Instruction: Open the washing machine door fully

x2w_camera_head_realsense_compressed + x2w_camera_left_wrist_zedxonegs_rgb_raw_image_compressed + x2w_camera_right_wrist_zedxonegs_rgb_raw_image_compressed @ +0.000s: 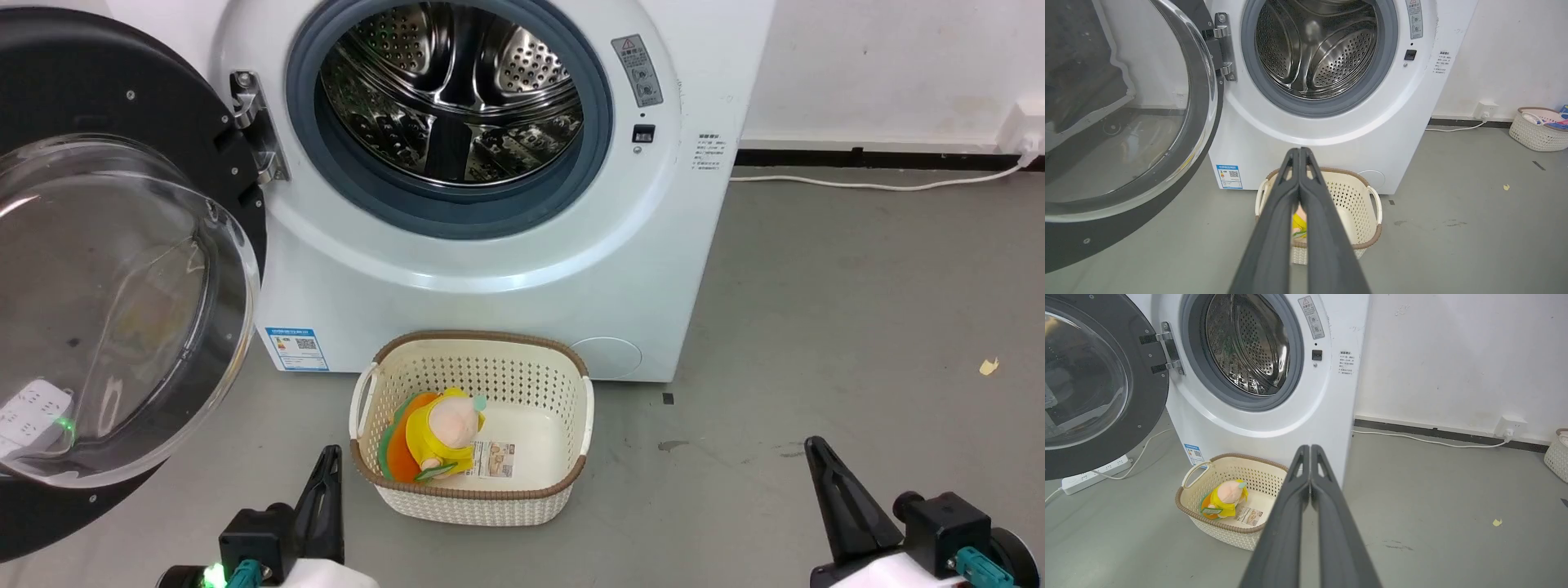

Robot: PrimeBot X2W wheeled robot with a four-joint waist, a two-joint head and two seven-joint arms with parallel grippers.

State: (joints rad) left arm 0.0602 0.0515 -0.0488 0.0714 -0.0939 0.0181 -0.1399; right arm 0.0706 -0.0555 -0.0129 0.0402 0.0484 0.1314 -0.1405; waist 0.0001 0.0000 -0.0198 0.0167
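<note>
Hanging wide open, left of washing machine (490,294): washing machine door (122,269) | left claw (1299,150) pinched together, empty | right claw (1310,447) pinched together, empty | both clear of door

— Where is the left gripper (330,457)?
— Low at the left of the head view. Its two dark fingers (1274,212) are pressed flat together from base to tip, pointing up and leaning a little to the right.
— And the right gripper (815,447)?
— Low at the right, well apart from the other. Its fingers (1286,514) are likewise closed tip to tip, leaning a little to the left.
</note>
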